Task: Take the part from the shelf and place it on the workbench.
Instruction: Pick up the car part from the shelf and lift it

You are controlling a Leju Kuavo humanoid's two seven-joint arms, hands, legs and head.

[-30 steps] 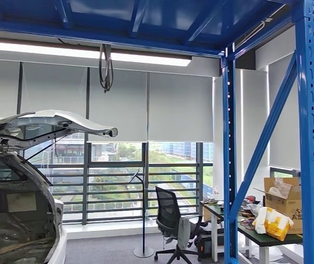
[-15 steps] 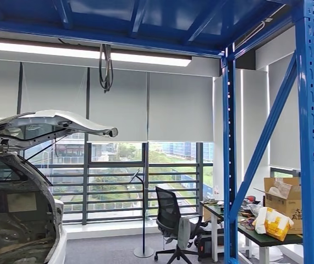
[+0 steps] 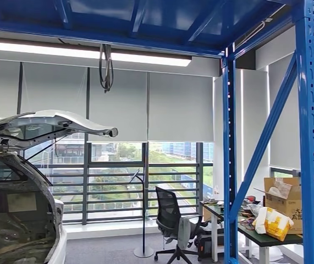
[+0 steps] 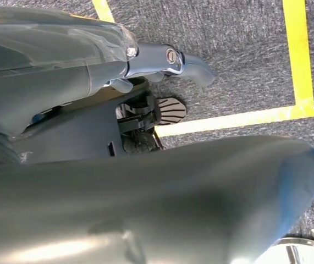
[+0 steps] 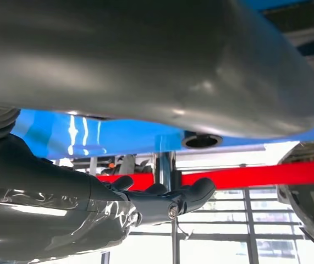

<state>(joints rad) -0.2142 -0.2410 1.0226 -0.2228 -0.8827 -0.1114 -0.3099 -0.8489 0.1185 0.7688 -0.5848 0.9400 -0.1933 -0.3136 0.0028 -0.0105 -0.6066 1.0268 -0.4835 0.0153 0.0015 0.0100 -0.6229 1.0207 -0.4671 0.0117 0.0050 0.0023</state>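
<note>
My left hand [image 4: 163,60] hangs over grey carpet [image 4: 238,60] marked with yellow tape lines [image 4: 230,118]; its fingers reach out straight and apart, holding nothing. My right hand [image 5: 163,201] is raised toward a blue beam [image 5: 105,137] and a red bar [image 5: 250,173], its fingers likewise extended with nothing between them. Ahead stands the blue rack frame [image 3: 310,137], a car with its tailgate [image 3: 47,124] lifted at the left, an office chair [image 3: 169,220] by the windows, and a desk [image 3: 267,236] at whose right end sit a cardboard box [image 3: 286,201] and a yellow-white bag [image 3: 273,223]. I cannot tell where the part is.
</note>
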